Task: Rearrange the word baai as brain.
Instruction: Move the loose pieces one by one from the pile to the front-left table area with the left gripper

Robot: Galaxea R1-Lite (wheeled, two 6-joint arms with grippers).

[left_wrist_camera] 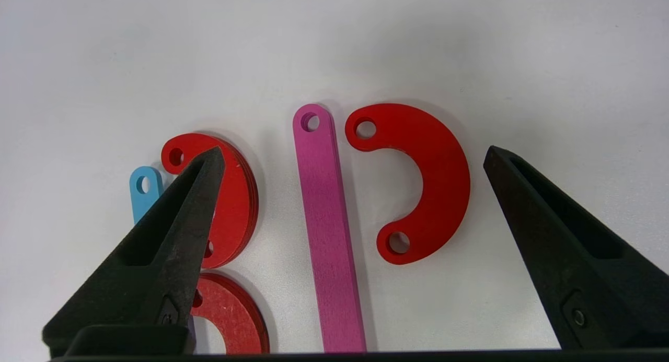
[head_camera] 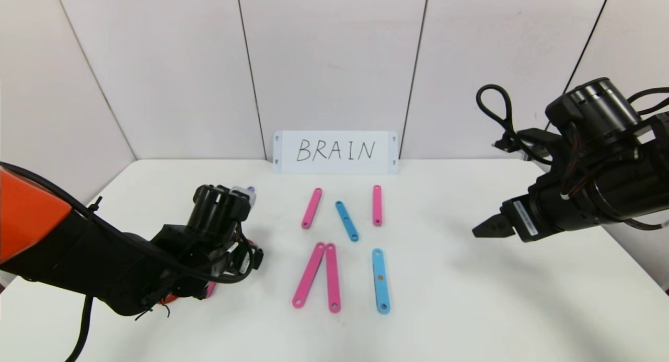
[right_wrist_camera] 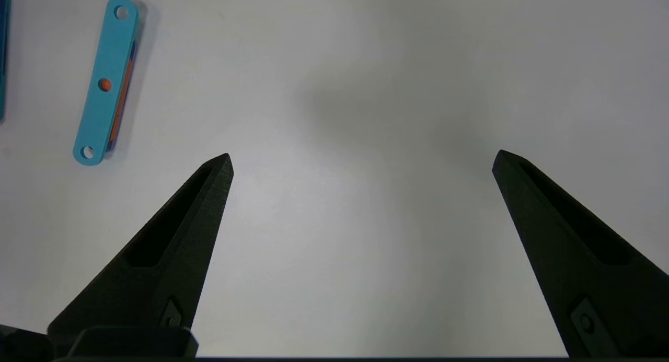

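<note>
Left gripper (left_wrist_camera: 350, 158) hangs wide open and empty over the left-hand pieces. Between its fingers lie a purple strip (left_wrist_camera: 326, 231) and a red curve (left_wrist_camera: 434, 179), its open side toward that strip; more red curves (left_wrist_camera: 235, 195) stack by one finger. Right gripper (right_wrist_camera: 360, 161) spread open too, empty, above bare table (head_camera: 470, 299) at right. Mid-frame in the head view, pink strips (head_camera: 312, 208) and blue strips (head_camera: 380, 281) run roughly front to back, some leaning. The card (head_camera: 334, 151), upper centre, reads "BRAIN".
</note>
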